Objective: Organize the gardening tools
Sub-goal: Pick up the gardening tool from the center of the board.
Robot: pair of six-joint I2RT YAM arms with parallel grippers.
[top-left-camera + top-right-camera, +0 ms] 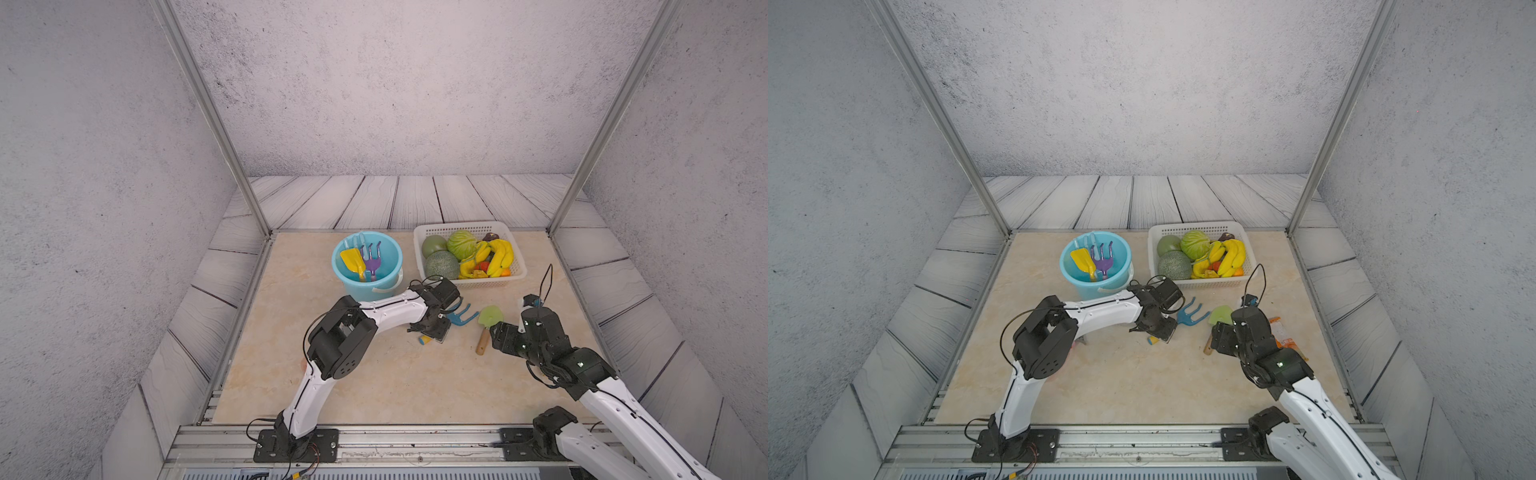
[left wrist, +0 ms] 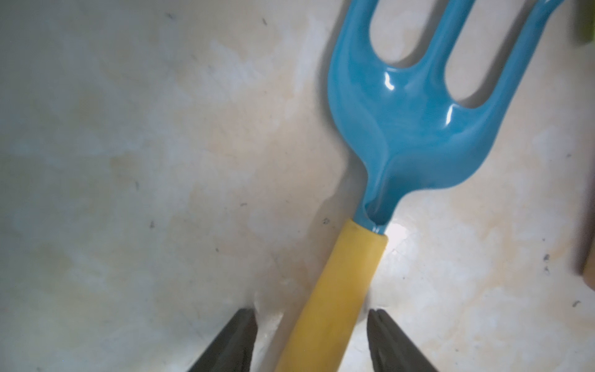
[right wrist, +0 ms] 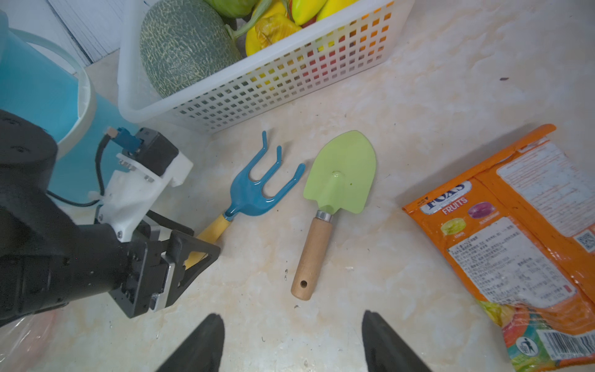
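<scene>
The blue fork (image 3: pixel 257 193) lies flat on the marbled table (image 1: pixel 374 382), between the bucket (image 1: pixel 353 286) and the trowel (image 3: pixel 341 174). Its long axis runs diagonally. The glossy head has three tines hooked up at the tips, and it points toward the basket (image 3: pixel 273 83). The smooth yellow handle runs back under the left gripper (image 2: pixel 310 317). That gripper's dark, wedge-shaped fingers straddle the handle, moderately parted. Table shows on one side, and the other finger is so close that it may be touching.

The trowel lies just beside the fork and at an angle to it. Its matte green spade blade points toward the basket and its round wooden handle toward the right gripper (image 3: pixel 291 322). That gripper hangs above the table, spread wide and empty. A crinkled orange packet (image 3: pixel 515 209) lies beside the trowel.

In the plastic bucket, a yellow shovel (image 1: pixel 352 259) and a purple fork (image 1: pixel 372 262) stand heads up.
</scene>
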